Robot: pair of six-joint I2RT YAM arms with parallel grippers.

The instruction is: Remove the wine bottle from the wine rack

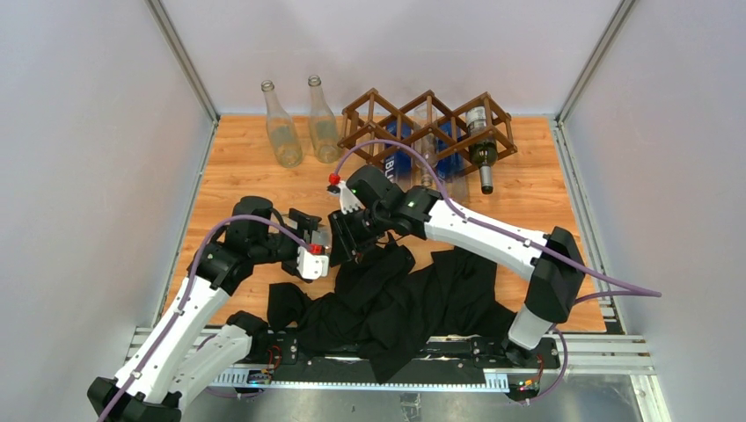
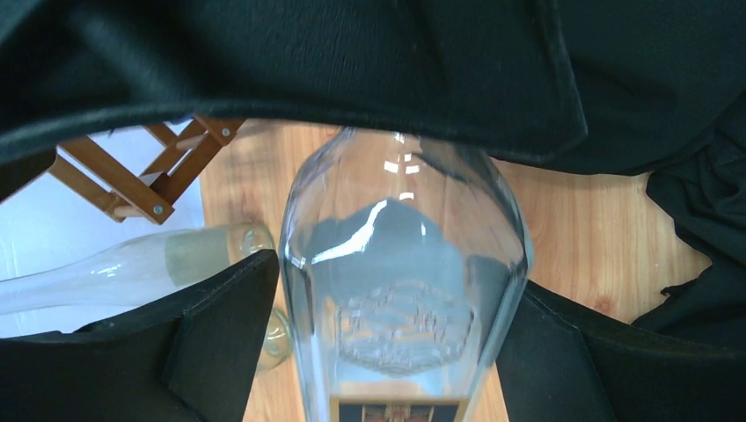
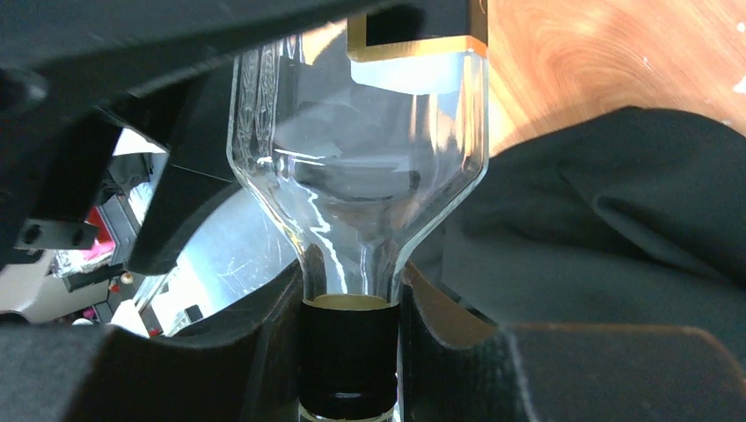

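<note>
Wooden tabletop, white walls. Clear smooth-glass wine bottle already off dark stick-lattice wine rack, held above mid-table near soft black cloth. Right gripper clamped on slim dark-capped neck; left gripper spread wide, pressing rounded body. Probably handover; next: firm hold, gentle set-down.

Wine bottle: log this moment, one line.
wine bottle: off wine rack | right tool: shut on neck | left tool: astride body, grip unclear
</note>
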